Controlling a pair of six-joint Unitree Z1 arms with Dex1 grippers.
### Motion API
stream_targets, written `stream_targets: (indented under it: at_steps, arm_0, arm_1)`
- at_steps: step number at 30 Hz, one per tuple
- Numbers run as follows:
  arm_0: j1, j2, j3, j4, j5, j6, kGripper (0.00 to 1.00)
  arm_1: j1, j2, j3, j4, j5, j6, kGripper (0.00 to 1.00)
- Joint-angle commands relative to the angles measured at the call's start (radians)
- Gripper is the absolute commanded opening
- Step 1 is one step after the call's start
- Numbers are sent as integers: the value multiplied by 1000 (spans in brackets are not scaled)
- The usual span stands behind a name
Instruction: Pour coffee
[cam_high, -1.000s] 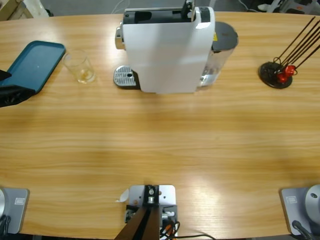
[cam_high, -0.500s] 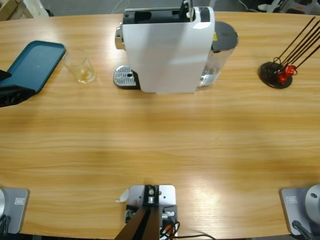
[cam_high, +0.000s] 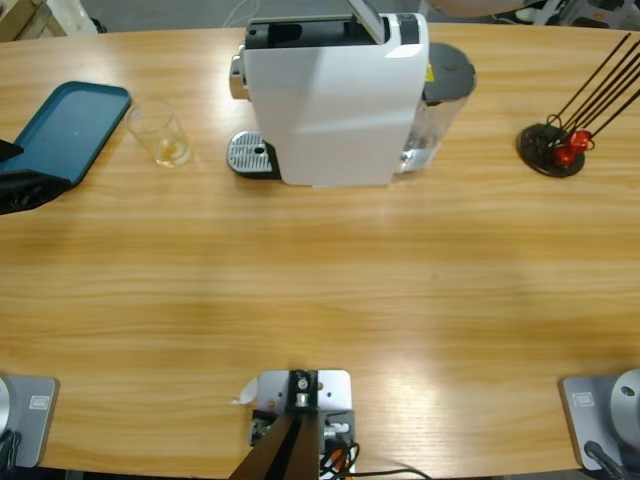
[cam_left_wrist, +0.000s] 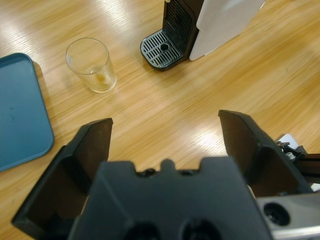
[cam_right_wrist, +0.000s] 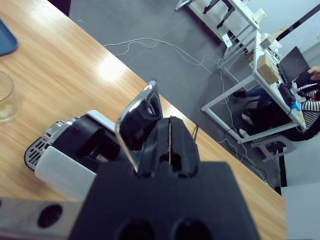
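High view: the glass with coffee stands just right of the left gripper.

Left wrist: jaws spread wide, empty; glass ahead-left.

Right wrist: right gripper looks pressed against the machine's lever from outside; push it down, keeping the fingers shut.

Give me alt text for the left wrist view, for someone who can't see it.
The left gripper, jaws wide open, hovers above a wooden table. Ahead stands a clear glass tumbler holding a little amber coffee, between a blue tray and the coffee machine's drip grate.
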Motion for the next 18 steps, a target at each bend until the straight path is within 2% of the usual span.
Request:
stream_targets:
  at_steps: [1, 18]
  arm_0:
    - [-8, 16, 19, -3, -12, 12, 913]
    - [-8, 11, 20, 3, -18, 9, 913]
  arm_1:
    - [42, 138, 40, 11, 49, 42, 0]
    - [42, 224, 41, -25, 91, 100, 0]
